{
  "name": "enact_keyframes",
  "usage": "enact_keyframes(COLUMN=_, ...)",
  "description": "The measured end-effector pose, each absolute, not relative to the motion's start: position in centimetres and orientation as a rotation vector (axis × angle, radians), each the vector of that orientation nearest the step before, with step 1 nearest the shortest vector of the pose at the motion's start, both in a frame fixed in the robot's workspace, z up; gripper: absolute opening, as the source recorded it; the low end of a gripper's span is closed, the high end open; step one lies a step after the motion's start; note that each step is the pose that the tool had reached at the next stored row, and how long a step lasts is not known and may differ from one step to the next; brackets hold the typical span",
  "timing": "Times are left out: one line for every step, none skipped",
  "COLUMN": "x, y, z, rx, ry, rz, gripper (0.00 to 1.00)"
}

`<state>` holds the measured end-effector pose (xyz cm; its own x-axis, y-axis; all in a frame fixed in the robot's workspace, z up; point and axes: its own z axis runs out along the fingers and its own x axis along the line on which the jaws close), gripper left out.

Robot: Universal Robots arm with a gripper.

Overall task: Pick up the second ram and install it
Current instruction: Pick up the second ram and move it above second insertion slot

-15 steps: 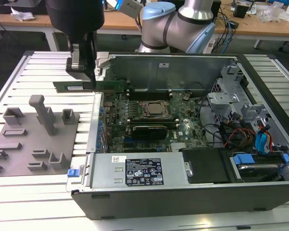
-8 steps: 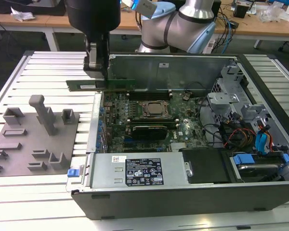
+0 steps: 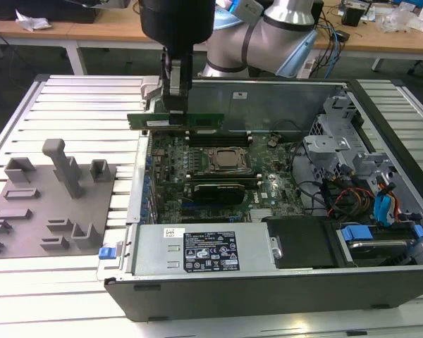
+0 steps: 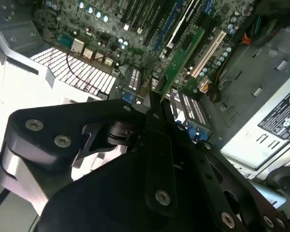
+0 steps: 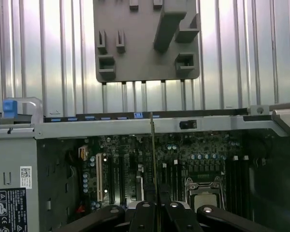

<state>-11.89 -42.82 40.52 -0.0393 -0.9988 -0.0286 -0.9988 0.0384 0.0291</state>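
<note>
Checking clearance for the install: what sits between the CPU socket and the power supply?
A black block-shaped module lies between them, in the exterior view.

Exterior view: bright, even light, soft shadows. First wrist view: ribbed silver metal worktop [image 5: 63,48] glares near-white; green circuit-board motherboard [image 5: 183,150] sits dim, in shadow.

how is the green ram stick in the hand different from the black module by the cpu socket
The ram stick is green and thin; the black module is wider. The stick is clamped in the hand above the motherboard; the module sits on it. Both are long, lying the same way.
</note>
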Motion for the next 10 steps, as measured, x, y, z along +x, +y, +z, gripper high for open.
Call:
enact_keyframes(x=-11.6, y=-42.7, z=40.5, rx=-2.177, ry=2.263, rz=0.064, gripper=0.14)
enact_keyframes(x=-11.4, y=-42.7, z=40.5, rx=-2.177, ry=2.263, rz=0.064, gripper=0.14)
enact_keyframes(x=-11.1, y=-42.5, z=40.5, rx=-2.177, ry=2.263, rz=0.064, gripper=0.14)
enact_keyframes(x=-10.8, y=-42.4, z=40.5, rx=-2.177, ry=2.263, rz=0.064, gripper=0.14)
enact_keyframes(x=-10.3, y=-42.3, z=40.5, rx=-2.177, ry=2.264, rz=0.064, gripper=0.14)
enact_keyframes(x=-9.8, y=-42.0, z=40.5, rx=-2.177, ry=2.264, rz=0.064, gripper=0.14)
enact_keyframes(x=-9.3, y=-41.5, z=40.5, rx=-2.177, ry=2.264, rz=0.064, gripper=0.14)
enact_keyframes(x=-8.8, y=-40.9, z=40.4, rx=-2.178, ry=2.264, rz=0.064, gripper=0.14)
enact_keyframes(x=-8.7, y=-40.6, z=40.4, rx=-2.177, ry=2.264, rz=0.064, gripper=0.14)
enact_keyframes(x=-8.3, y=-39.8, z=40.4, rx=-2.178, ry=2.264, rz=0.064, gripper=0.14)
